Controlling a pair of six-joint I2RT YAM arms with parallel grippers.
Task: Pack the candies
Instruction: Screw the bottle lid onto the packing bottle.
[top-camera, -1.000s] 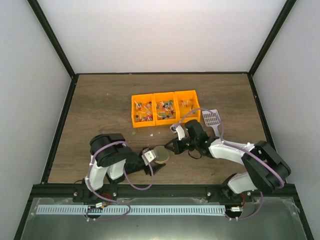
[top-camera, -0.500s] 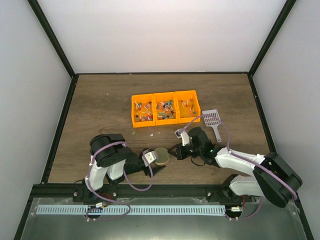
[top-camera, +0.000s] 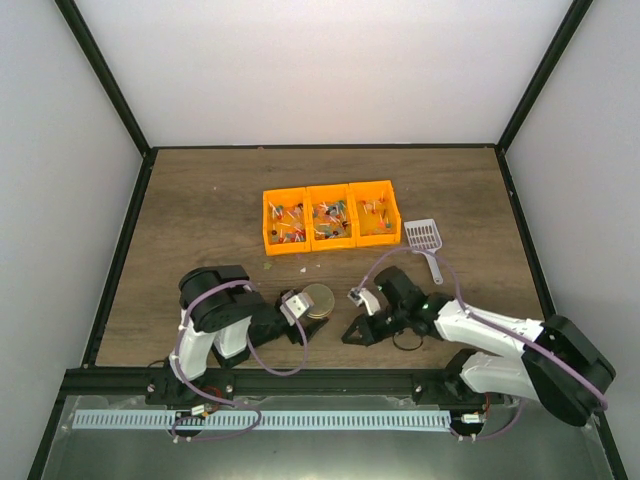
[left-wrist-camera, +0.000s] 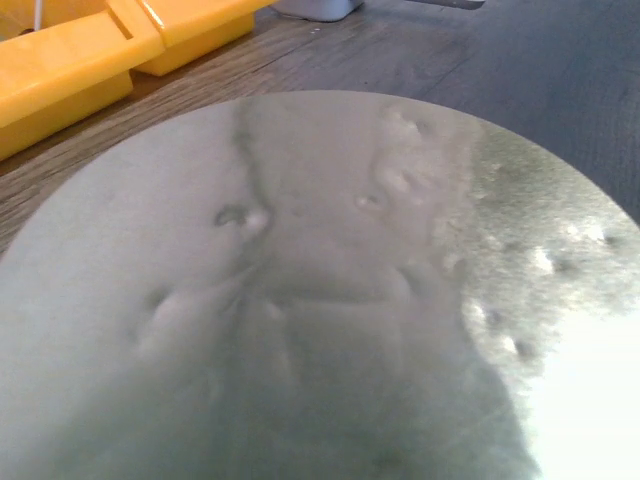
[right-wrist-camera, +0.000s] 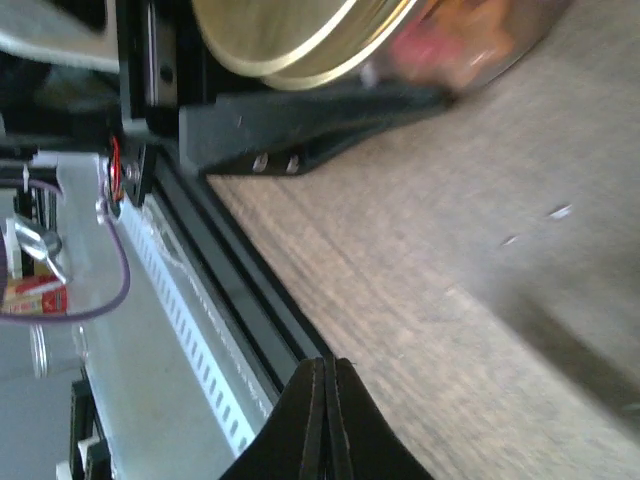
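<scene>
While the right gripper hangs empty, fingers pressed together, low over the brown wooden table, the left gripper beside it clasps a round gold-lidded clear jar in wide-spread jaws. Small wrapped mixed-colour candies lie in three orange plastic bins further back, grey slotted scoop just right.

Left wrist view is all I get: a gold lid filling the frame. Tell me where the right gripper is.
Observer: The right gripper is shut and empty, low over the table, right of the lid and nearer the front edge.
Operator: Report what's under that lid.
Observer: A clear jar, with blurred red and orange candies inside, it seems.
Operator: Find me the scoop.
Observer: The scoop lies flat on the table, just right of the orange bins.
</scene>
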